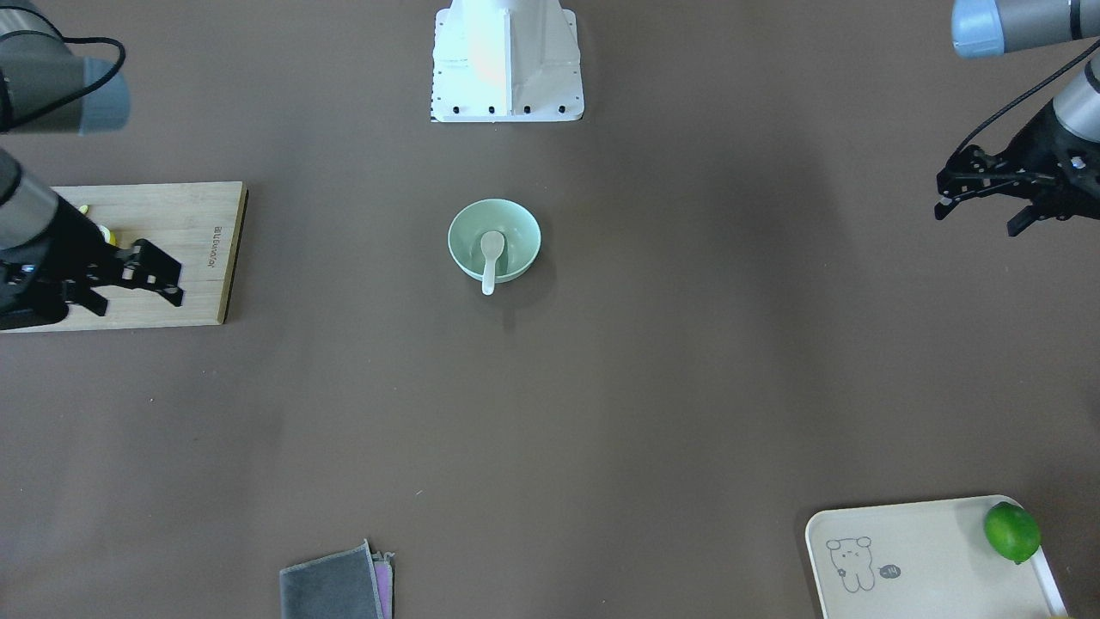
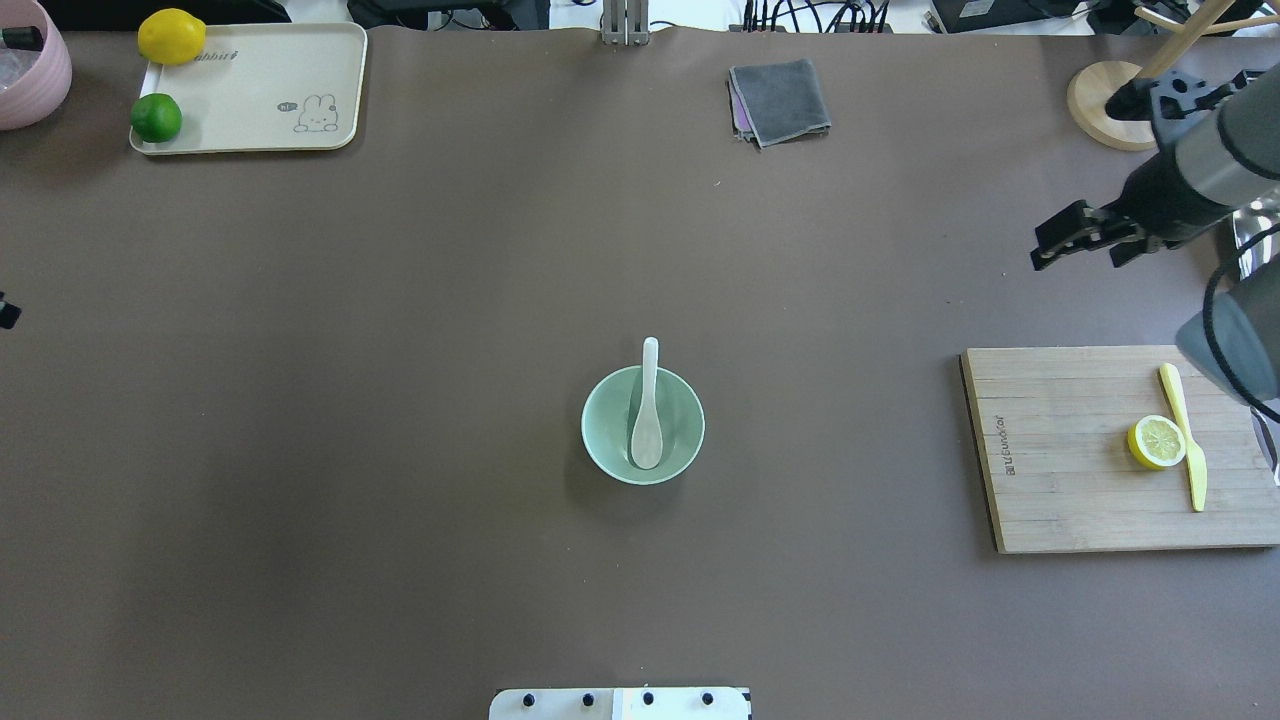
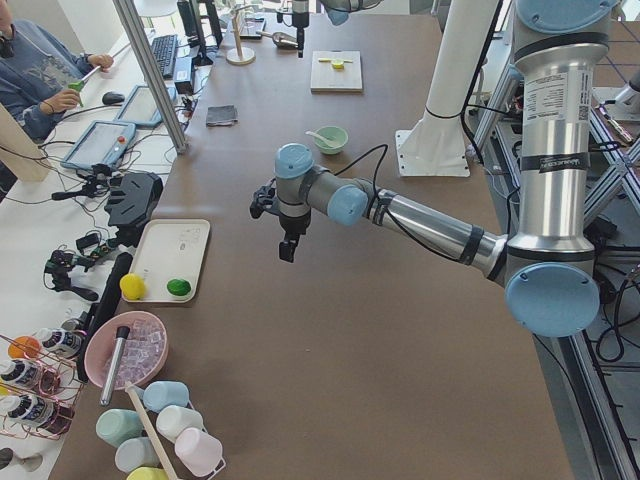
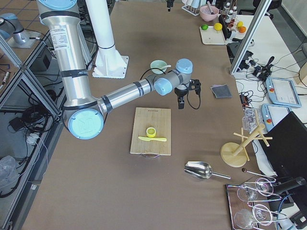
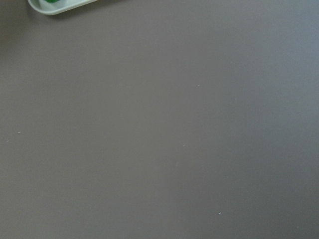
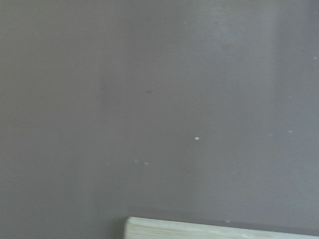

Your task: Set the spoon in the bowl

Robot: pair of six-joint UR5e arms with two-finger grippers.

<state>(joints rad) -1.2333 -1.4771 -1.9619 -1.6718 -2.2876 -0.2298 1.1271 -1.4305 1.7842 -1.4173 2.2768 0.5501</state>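
The white spoon (image 1: 491, 254) lies in the pale mint-green bowl (image 1: 464, 225) at the table's middle. In the overhead view the spoon's (image 2: 647, 420) scoop rests inside the bowl (image 2: 600, 445) and its handle sticks out over the far rim. My left gripper (image 1: 971, 209) hangs open and empty far off at my left table edge. My right gripper (image 2: 1080, 258) is open and empty, far to the right of the bowl, just beyond the cutting board; it also shows in the front view (image 1: 142, 301). Both wrist views show mostly bare table.
A wooden cutting board (image 2: 1060, 470) at the right holds a lemon half (image 2: 1157, 442) and a yellow knife (image 2: 1185, 430). A cream tray (image 2: 260, 90) with a lime (image 2: 156, 117) and lemon (image 2: 171, 36) is far left. A grey cloth (image 2: 780, 100) lies at the far edge.
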